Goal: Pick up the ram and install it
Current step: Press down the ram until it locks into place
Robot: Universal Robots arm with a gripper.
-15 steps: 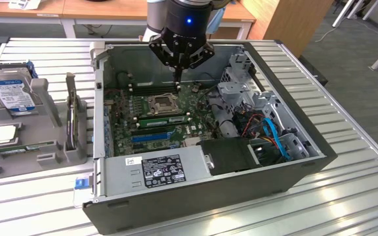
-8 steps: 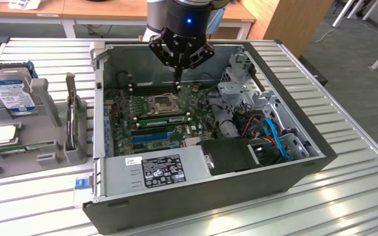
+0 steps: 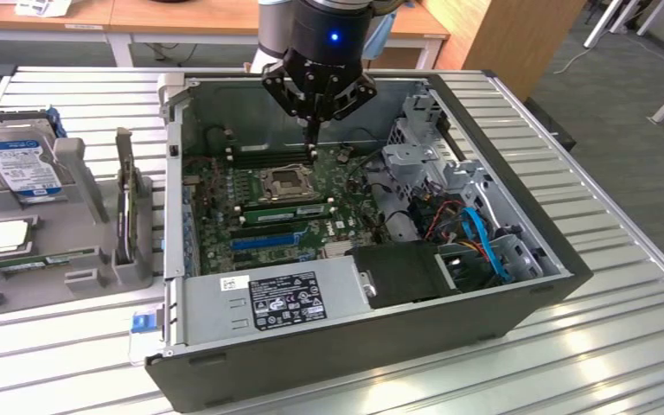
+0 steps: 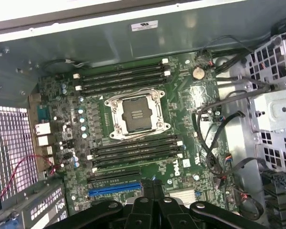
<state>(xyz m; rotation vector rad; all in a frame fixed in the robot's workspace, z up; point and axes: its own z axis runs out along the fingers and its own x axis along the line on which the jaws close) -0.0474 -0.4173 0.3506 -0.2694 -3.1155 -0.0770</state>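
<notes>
Ribbed metal surface [image 3: 609,346]: we see gripper [image 3: 311,130] jaws together, empty, over green motherboard [image 4: 190,102]; green ram stick [image 3: 280,214] looks seated.

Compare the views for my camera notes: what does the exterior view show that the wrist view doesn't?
Exterior alone: silver hard drive with blue label and square silver processor chip on grey holders outside the open computer case. Wrist alone: round silver coin battery. Both: green motherboard, empty metal-framed processor socket, shut black gripper.
</notes>
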